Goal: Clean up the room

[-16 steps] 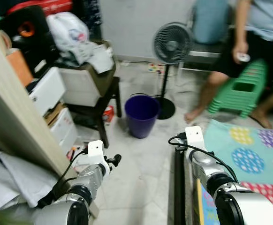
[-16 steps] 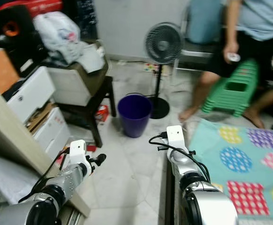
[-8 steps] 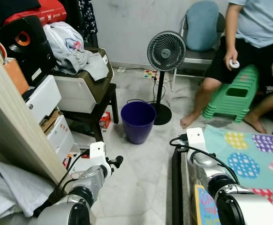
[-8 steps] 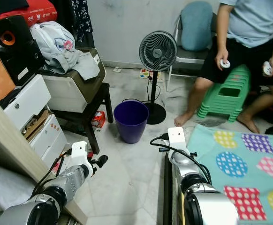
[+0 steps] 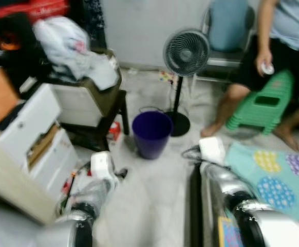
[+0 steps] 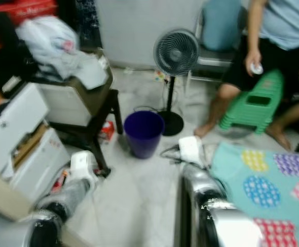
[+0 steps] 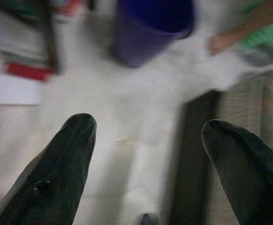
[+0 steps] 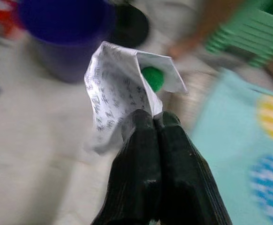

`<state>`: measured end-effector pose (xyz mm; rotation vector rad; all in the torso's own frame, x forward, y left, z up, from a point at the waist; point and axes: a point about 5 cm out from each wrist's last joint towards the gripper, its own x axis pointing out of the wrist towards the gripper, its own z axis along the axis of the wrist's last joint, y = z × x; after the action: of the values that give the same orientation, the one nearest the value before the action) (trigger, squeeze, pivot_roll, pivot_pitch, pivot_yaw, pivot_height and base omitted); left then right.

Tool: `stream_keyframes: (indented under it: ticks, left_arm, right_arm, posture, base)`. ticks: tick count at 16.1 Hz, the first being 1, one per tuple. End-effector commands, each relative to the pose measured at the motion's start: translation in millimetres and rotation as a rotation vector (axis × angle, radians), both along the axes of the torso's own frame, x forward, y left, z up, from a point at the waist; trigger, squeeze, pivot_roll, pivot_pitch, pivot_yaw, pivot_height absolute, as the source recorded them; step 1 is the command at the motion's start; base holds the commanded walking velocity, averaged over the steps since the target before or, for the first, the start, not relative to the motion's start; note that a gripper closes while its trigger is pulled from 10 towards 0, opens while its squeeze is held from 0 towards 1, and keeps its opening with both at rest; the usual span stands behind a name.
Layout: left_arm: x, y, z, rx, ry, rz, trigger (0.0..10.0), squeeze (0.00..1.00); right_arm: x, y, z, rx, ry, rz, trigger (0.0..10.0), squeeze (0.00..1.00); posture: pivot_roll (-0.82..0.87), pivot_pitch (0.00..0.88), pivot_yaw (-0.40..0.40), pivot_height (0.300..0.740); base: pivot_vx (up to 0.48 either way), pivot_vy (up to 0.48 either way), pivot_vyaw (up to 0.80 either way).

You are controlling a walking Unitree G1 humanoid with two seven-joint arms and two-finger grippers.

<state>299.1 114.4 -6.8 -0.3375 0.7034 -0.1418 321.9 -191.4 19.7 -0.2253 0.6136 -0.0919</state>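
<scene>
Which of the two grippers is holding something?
The right gripper: its fingers are shut on a white printed wrapper. The left gripper is open, nothing between its fingers.

Pale marble floor (image 5: pixel 154 195), standing fan (image 5: pixel 186 54), white drawers (image 5: pixel 31 128).

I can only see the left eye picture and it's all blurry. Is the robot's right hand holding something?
Observer: Yes. The right wrist view shows the right hand shut on a crumpled white paper with tiny print on it.
Operator: Is there anything else on the paper?
Observer: A round green spot sits inside its fold. I can't tell what it is.
Operator: And the other hand?
Observer: The left wrist view shows the left hand open, with nothing between its fingers and just floor beyond them.
</scene>
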Motion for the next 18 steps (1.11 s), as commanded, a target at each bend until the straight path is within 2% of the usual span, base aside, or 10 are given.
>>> stream_keyframes:
  ticks: [1,18]
  left_arm:
    - [1.1,15.0,0.0,0.033,0.003,0.020,10.0,0.00]
    - [2.2,15.8,1.0,0.039,0.002,0.019,10.0,0.00]
  right_arm:
    - [11.2,18.1,10.6,0.021,-0.041,0.041,10.0,0.00]
    - [12.0,19.3,11.4,0.019,-0.042,0.043,10.0,0.00]
  posture:
    - [-0.10,0.000,-0.003,0.740]
    - [-0.10,0.000,0.000,0.740]
  base:
    - [0.390,0.000,0.00]
    - [0.386,0.000,0.00]
